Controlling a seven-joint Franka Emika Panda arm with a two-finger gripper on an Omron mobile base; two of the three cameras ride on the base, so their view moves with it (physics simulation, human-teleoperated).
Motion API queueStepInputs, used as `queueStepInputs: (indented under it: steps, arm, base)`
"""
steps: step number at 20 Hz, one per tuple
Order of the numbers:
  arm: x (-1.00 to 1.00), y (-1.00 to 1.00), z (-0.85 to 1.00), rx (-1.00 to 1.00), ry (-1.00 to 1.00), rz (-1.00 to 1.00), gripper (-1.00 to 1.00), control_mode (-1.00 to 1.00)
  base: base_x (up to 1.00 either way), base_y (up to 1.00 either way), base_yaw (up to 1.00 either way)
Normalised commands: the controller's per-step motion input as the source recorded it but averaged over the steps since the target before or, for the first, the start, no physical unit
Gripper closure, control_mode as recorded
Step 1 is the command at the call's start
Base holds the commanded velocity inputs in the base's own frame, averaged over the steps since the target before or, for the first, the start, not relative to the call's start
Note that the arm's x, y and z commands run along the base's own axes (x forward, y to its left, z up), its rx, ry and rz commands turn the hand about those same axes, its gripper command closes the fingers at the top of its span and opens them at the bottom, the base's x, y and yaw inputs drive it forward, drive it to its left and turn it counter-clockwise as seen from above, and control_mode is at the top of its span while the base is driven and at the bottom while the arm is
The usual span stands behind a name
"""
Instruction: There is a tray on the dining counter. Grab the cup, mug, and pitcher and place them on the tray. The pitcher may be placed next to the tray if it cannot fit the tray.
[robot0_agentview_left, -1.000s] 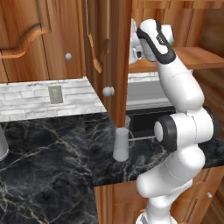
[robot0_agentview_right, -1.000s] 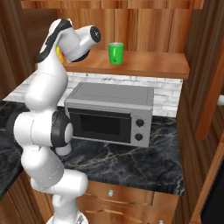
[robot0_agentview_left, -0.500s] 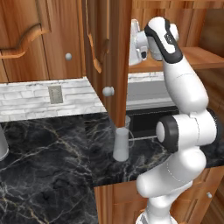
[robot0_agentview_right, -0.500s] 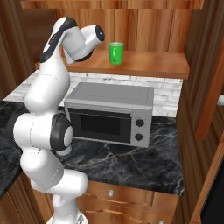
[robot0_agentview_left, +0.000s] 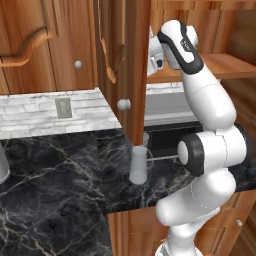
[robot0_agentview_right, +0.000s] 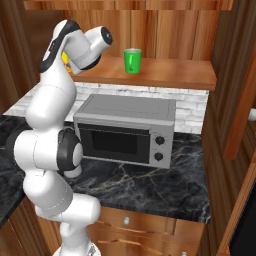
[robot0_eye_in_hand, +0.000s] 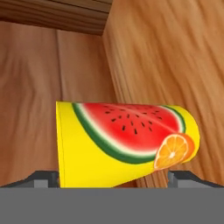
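A yellow cup (robot0_eye_in_hand: 127, 144) printed with a watermelon slice and an orange sits in the wooden corner of the shelf, lying sideways in the rolled hand view. My gripper (robot0_eye_in_hand: 114, 178) is open, one fingertip (robot0_eye_in_hand: 41, 178) on each side of the cup's near side. In the right base view a sliver of the cup (robot0_agentview_right: 65, 60) peeks out behind my arm. A green mug (robot0_agentview_right: 132, 61) stands further right on the same shelf (robot0_agentview_right: 170, 75). The pale grey pitcher (robot0_agentview_left: 138, 164) stands on the black marble counter by the open cabinet door. The tray is out of view.
A silver microwave (robot0_agentview_right: 127, 130) sits under the shelf. An open wooden cabinet door (robot0_agentview_left: 122, 70) hangs just left of my hand. Another grey vessel (robot0_agentview_left: 2, 167) shows at the counter's left edge. The white brick backsplash (robot0_agentview_left: 55, 110) runs behind.
My arm has stretched further up and in toward the shelf corner. The jaws have stayed open.
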Motion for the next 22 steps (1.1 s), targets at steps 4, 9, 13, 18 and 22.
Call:
queueStepInputs:
  steps: [4, 9, 13, 18, 22]
  arm:
    - [0.00, 0.00, 0.00, -0.01, 0.00, 0.00, -1.00, -1.00]
    - [0.00, 0.00, 0.00, 0.00, 0.00, 0.00, -1.00, -1.00]
    - [0.00, 0.00, 0.00, -0.01, 0.00, -0.07, -1.00, -1.00]
    - [0.00, 0.00, 0.01, -0.02, 0.00, -0.13, -1.00, -1.00]
    - [0.02, 0.00, 0.06, -0.01, 0.00, -0.13, -1.00, -1.00]
  base:
    - [0.00, 0.00, 0.00]
    - [0.00, 0.00, 0.00]
    - [0.00, 0.00, 0.00]
    - [0.00, 0.00, 0.00]
    - [0.00, 0.00, 0.00]
